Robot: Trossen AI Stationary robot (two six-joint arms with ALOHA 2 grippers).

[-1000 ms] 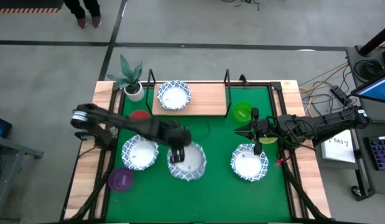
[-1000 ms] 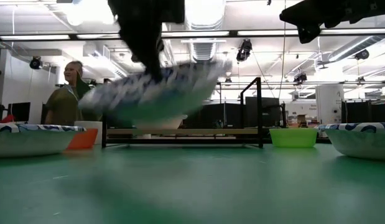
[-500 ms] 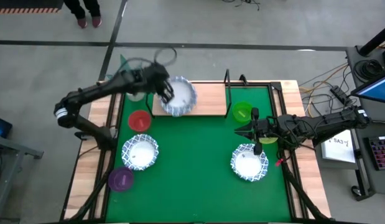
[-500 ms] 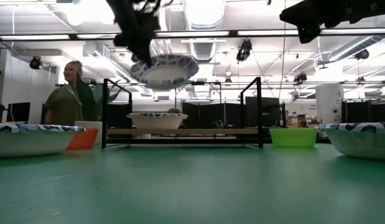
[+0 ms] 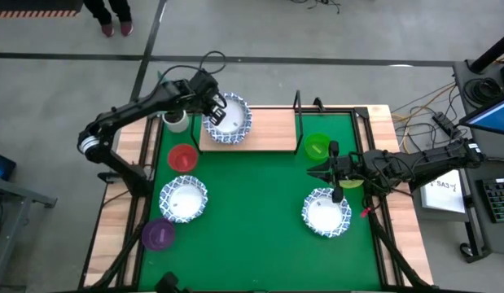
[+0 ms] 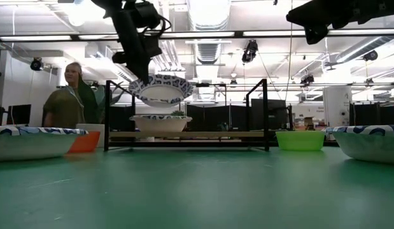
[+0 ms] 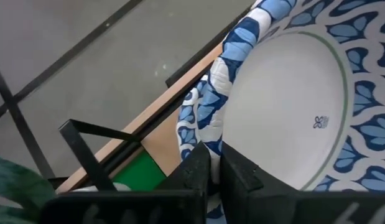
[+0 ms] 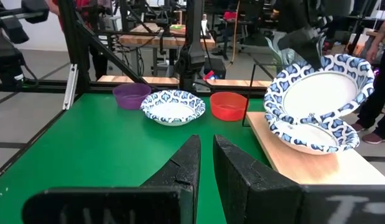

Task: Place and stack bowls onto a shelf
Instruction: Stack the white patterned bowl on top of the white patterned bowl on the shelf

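Note:
My left gripper (image 5: 214, 111) is over the shelf's left end, shut on a white bowl with a blue-patterned inner rim. That bowl hangs tilted just above another patterned bowl (image 6: 160, 123), which rests by its base on the shelf's wooden board (image 5: 272, 130). My right gripper (image 5: 313, 171) hovers part open and holding nothing over the mat's right side, above a third patterned bowl (image 5: 325, 213). A fourth patterned bowl (image 5: 184, 199), a red bowl (image 5: 182, 156), a purple bowl (image 5: 159, 234), a green bowl (image 5: 317, 146) and a yellow-green bowl (image 5: 350, 183) sit on the green mat. My left gripper pinches the held bowl's rim (image 7: 212, 144) between its two fingers, one finger inside the bowl and one on the plain white outside. The fingers come from above, slanting in from the table's left. The bowl is lifted clear in the low view and tilted, its white inside (image 8: 320, 90) facing the table's right.
A small white plant pot (image 5: 177, 120) stands beside the shelf's left end, close to my left arm. The shelf's black upright posts (image 6: 265, 111) rise at its ends. A person (image 6: 69, 95) stands beyond the table's far side. Open mat (image 5: 252, 203) lies between the bowls.
My left gripper has carried the patterned bowl up from the middle of the mat toward the far edge, over the shelf, then lowered it toward the bowl on the shelf. The bowl stays tilted in the hold. My right arm has kept still.

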